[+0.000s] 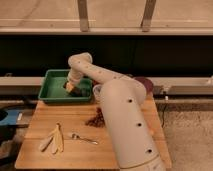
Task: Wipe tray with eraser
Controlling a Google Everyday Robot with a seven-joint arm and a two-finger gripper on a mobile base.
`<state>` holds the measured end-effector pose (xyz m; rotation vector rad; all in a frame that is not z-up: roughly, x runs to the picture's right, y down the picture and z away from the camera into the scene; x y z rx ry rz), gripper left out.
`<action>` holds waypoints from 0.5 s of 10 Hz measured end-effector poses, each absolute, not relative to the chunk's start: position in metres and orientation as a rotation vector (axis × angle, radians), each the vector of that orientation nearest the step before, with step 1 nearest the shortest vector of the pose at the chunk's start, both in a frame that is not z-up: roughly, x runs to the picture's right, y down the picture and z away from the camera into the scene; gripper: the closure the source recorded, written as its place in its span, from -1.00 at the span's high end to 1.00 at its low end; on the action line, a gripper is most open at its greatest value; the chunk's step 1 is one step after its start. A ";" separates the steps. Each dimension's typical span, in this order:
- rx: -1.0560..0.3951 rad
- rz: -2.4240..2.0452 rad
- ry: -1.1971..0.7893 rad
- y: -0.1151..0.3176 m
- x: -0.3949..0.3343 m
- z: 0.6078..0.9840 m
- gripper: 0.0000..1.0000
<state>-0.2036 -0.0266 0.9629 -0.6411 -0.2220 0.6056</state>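
Note:
The green tray [52, 94] sits at the back left of the wooden table. My white arm reaches over it from the right, and my gripper [70, 88] points down inside the tray near its right half. A small tan-yellow eraser [73, 91] shows at the gripper's tip, low against the tray floor. The gripper appears closed on it.
A pale yellow banana peel [54, 140] and a metal spoon [82, 137] lie at the table's front left. A bunch of dark red grapes [95, 120] lies mid-table. A dark purple bowl [146, 83] stands at the back right. The arm hides the table's right side.

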 end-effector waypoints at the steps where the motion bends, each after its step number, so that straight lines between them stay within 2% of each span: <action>1: -0.632 0.608 -0.222 -0.033 -0.204 0.967 -1.00; 5: -0.622 0.577 -0.262 -0.050 -0.230 0.975 -1.00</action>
